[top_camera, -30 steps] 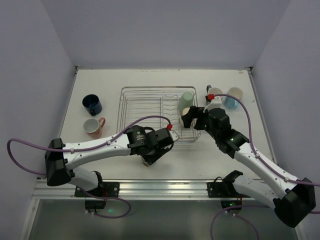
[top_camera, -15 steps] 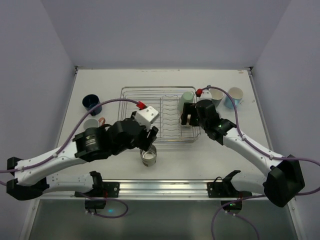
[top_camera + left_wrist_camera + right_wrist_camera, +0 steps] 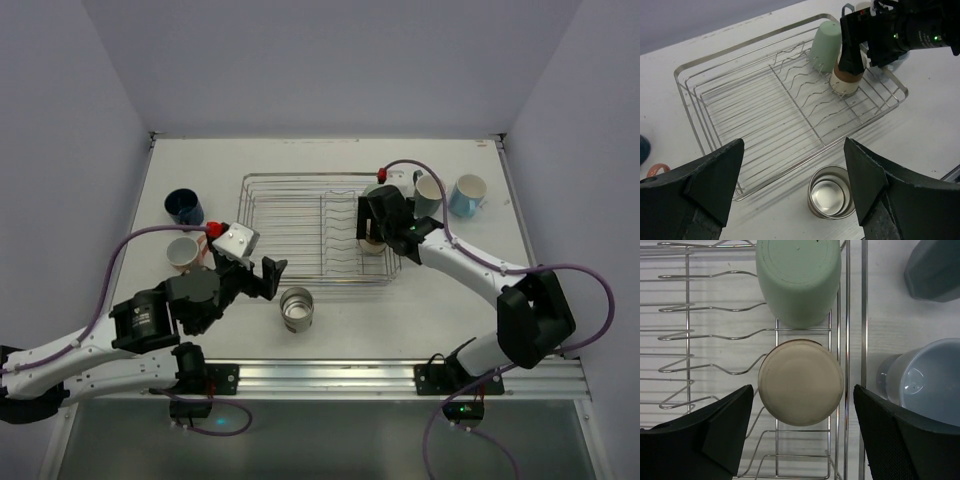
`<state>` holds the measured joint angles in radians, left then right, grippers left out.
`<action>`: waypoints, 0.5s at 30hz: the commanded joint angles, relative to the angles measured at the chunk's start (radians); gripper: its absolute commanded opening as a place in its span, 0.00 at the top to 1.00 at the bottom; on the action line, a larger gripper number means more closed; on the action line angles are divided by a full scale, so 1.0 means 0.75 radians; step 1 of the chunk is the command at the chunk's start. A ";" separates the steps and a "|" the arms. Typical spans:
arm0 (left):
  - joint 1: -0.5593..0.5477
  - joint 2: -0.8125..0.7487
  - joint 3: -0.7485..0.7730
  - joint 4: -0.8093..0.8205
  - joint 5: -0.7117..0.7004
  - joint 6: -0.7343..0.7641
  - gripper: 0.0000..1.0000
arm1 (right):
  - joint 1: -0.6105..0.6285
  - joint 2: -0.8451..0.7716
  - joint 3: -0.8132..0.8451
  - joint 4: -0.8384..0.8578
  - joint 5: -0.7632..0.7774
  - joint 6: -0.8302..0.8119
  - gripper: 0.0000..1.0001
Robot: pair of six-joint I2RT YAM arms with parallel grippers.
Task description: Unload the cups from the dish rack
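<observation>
Mint cup (image 3: 799,280) flanks cream cup (image 3: 801,365) beneath gaping right end effector (image 3: 803,390); left (image 3: 794,142) gapes too.

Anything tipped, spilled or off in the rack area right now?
Nothing stands out. In the dish rack, the mint green cup and the brown-and-cream cup sit bottom-up at its right end. The metal cup stands upright on the table in front. No spill or damage shows.

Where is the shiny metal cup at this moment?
In the top view the metal cup stands upright on the table, just outside the dish rack's near edge.
</observation>
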<state>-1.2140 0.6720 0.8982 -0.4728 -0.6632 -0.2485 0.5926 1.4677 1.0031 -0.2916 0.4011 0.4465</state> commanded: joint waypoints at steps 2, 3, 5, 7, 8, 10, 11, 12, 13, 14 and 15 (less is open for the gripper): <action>-0.007 0.006 -0.044 0.166 -0.100 0.039 0.14 | -0.007 0.059 0.082 -0.006 0.103 0.016 0.16; -0.007 0.018 -0.044 0.160 -0.100 0.039 0.14 | -0.007 0.070 0.088 -0.002 0.101 0.016 0.16; -0.007 0.055 -0.042 0.154 -0.093 0.039 0.14 | -0.007 0.090 0.092 0.016 0.091 0.012 0.17; -0.005 0.094 -0.036 0.144 -0.085 0.039 0.14 | -0.005 0.103 0.096 0.031 0.079 0.004 0.18; -0.007 0.102 -0.034 0.142 -0.083 0.037 0.14 | -0.007 0.119 0.102 0.031 0.083 0.000 0.18; -0.007 0.121 -0.032 0.144 -0.075 0.037 0.14 | -0.007 0.137 0.119 0.031 0.089 -0.008 0.18; -0.005 0.123 -0.030 0.146 -0.071 0.037 0.14 | -0.007 0.146 0.123 0.031 0.089 -0.012 0.19; -0.007 0.125 -0.028 0.152 -0.063 0.035 0.13 | -0.007 0.150 0.131 0.031 0.089 -0.012 0.26; -0.007 0.125 -0.026 0.152 -0.061 0.035 0.13 | -0.007 0.144 0.127 0.033 0.091 -0.008 0.40; -0.007 0.123 -0.018 0.154 -0.057 0.033 0.13 | -0.007 0.131 0.121 0.055 0.091 -0.008 0.44; -0.007 0.121 -0.013 0.156 -0.044 0.031 0.13 | -0.007 0.093 0.101 0.072 0.091 -0.010 0.49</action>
<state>-1.2140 0.7765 0.8669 -0.4259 -0.6868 -0.2237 0.5926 1.5707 1.0603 -0.2829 0.4316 0.4400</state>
